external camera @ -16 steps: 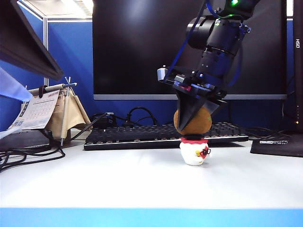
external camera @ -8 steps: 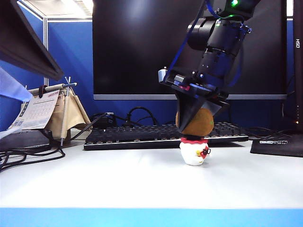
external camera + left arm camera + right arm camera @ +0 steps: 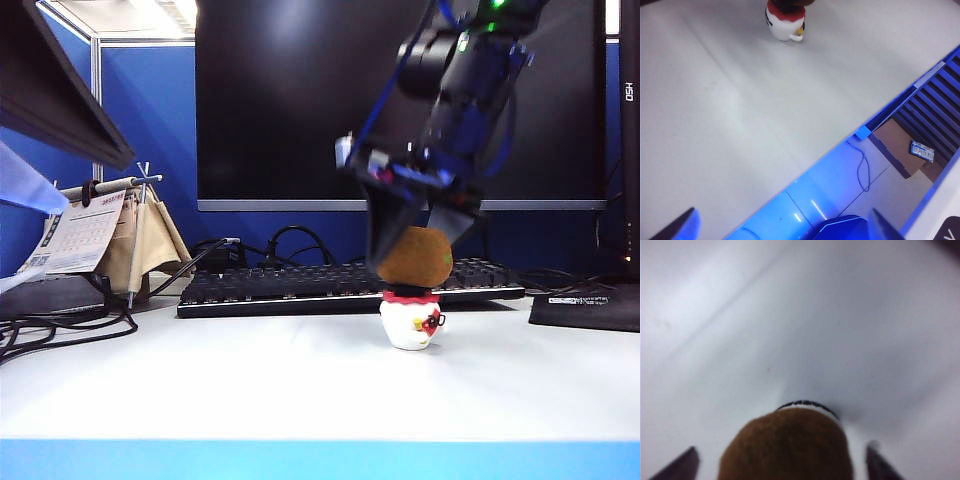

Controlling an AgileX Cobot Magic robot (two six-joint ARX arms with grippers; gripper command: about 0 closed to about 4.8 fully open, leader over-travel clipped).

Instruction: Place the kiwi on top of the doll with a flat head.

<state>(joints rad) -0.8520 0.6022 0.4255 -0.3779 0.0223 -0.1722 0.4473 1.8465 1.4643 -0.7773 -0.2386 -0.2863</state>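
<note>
- The kiwi (image 3: pixel 414 256) sits on the doll with a flat head (image 3: pixel 411 320), mid-counter (image 3: pixel 250 380).
- The right gripper (image 3: pixel 780 460) straddles the kiwi, fingers (image 3: pixel 682 464) released and clear of it.
- The left gripper (image 3: pixel 780 227) hangs spread and empty over the counter's near edge.
- Risk: a finger brushing the kiwi on withdrawal could roll it off the small cap.

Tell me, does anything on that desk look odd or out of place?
Yes: a kiwi sits balanced on a small white doll's flat head. The right hand hangs open around it; the left hand waits open, far off.

arm (image 3: pixel 465 85): black, cylindrical | blue cable | green light | end effector (image 3: pixel 412 232): dark fingers
</note>
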